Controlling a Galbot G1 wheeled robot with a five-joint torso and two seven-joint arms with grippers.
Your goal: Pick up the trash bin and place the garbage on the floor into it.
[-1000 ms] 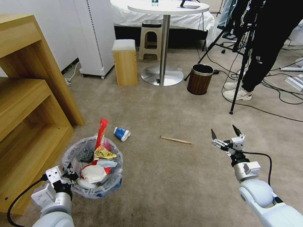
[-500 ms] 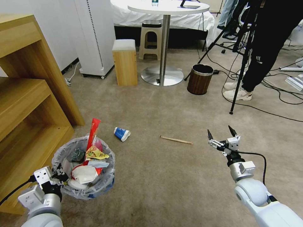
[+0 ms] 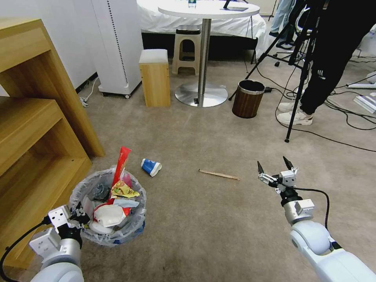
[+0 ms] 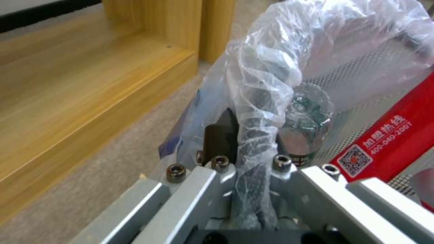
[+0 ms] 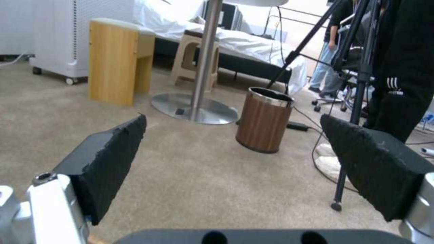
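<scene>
The trash bin [image 3: 138, 224], lined with a crinkly white bag, is at my lower left, full of wrappers, a crushed cup and a small bottle [image 4: 303, 128]. A red wrapper [image 3: 122, 159] sticks up out of it. My left gripper [image 3: 80, 216] is shut on the bin's near rim, pinching the bag [image 4: 255, 112] there. On the beige carpet floor [image 3: 203, 219] lie a blue-white paper cup [image 3: 150, 166] and a wooden stick [image 3: 218, 174]. My right gripper [image 3: 274, 167] hangs open just right of the stick, holding nothing; in the right wrist view the right gripper [image 5: 233, 118] has its jaws wide apart.
A wooden shelf unit [image 3: 39, 117] stands close on the left of the bin. Farther off are a brown wood-grain bin [image 3: 248, 98], a round table's base [image 3: 201, 94], a wooden box stool [image 3: 155, 78], a tripod [image 3: 302, 78], a person's legs [image 3: 317, 78] and floor cables [image 3: 352, 121].
The left gripper carried the bin left, then slightly back right. The right gripper shifted a little left and stays open.
</scene>
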